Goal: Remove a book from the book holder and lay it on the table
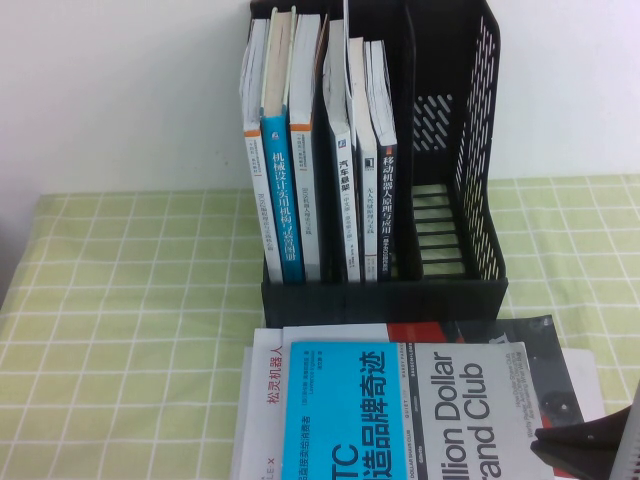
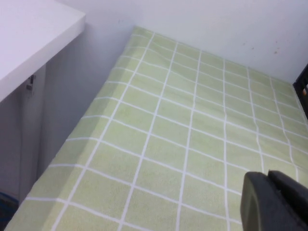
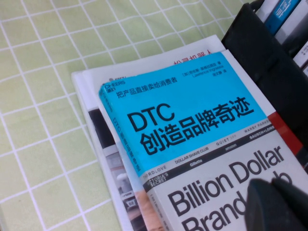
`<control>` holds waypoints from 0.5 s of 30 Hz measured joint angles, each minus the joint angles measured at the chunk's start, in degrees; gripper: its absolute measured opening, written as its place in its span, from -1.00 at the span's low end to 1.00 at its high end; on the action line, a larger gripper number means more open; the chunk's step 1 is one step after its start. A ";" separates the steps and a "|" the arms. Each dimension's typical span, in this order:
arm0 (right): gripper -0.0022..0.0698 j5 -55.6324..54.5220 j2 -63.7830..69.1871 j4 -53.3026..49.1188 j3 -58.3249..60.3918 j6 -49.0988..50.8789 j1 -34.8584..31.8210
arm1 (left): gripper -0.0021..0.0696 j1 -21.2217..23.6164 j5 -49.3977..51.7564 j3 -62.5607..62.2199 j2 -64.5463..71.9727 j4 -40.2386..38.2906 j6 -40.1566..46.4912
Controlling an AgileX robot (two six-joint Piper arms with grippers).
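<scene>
High view: book holder [image 1: 385,290] holds 6 books; right gripper [image 1: 590,440] closed, left gripper [image 2: 274,202] unclear.

right claw [image 1: 590,440] shut, well above the table; left claw [image 2: 274,202] low.

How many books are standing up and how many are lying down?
Standing books in the holder: 6
Flat books on the table: 3 clearly told apart
Grippers: 2, left gripper over bare cloth, right gripper shut over flat books
Total books: 9
</scene>
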 joint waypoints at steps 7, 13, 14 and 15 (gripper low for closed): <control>-0.94 0.00 0.00 0.14 0.00 0.00 0.00 | -0.95 0.00 -1.42 0.00 0.00 -4.70 0.57; -0.95 0.00 0.00 0.14 0.00 0.00 0.00 | -0.95 0.04 -15.44 0.35 0.00 -8.27 4.21; -0.94 0.00 0.00 0.14 0.00 0.00 0.00 | -0.95 -0.24 -18.37 0.35 0.00 -8.41 6.02; -0.94 0.00 0.00 0.14 0.00 0.00 0.00 | -0.95 -0.48 -20.57 0.35 0.00 -8.55 7.77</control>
